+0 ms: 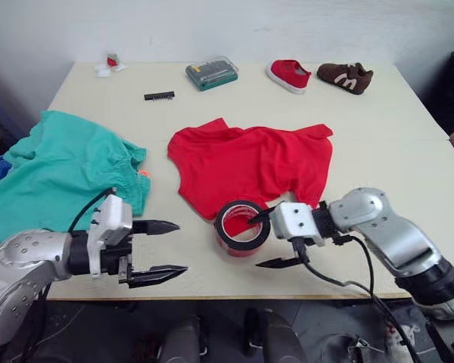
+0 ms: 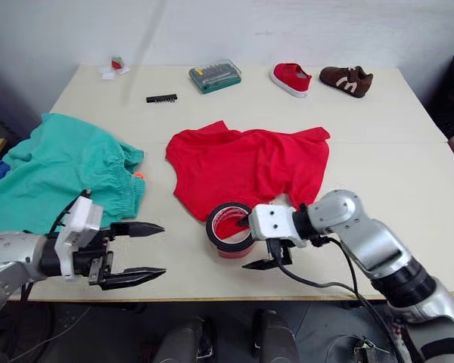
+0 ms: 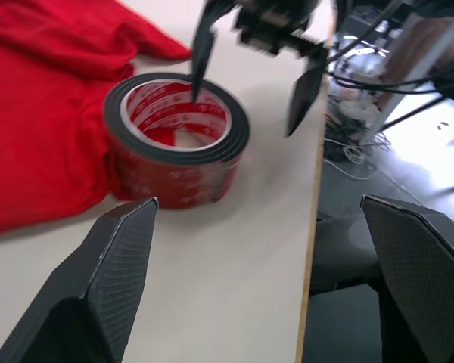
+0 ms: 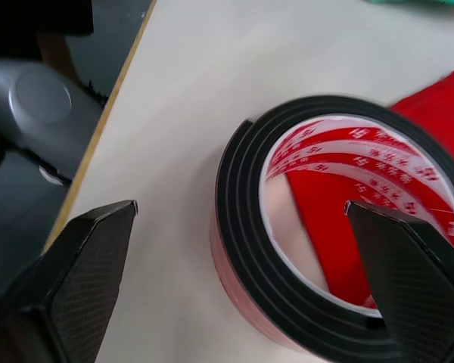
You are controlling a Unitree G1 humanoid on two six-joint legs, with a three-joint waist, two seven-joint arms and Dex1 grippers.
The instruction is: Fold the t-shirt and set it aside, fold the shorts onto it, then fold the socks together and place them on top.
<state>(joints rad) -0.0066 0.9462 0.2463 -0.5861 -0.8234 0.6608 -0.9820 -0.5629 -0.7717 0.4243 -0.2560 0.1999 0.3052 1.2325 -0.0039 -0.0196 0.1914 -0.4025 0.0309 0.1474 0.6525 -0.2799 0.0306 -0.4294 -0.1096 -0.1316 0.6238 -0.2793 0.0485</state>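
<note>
counter [image 1: 408, 151]: cream, wide | tape roll [image 1: 240, 227]: red, black-rimmed, lying flat near the 6 o'clock edge | bit case [image 1: 212, 73]: green, clear lid, 12 o'clock | red shoe [image 1: 289, 76]: 1 o'clock, beside brown shoe [image 1: 346, 77] | black bit strip [image 1: 159, 96]: 11 o'clock | small red-white item [image 1: 110, 63]: far 10 o'clock corner
</note>
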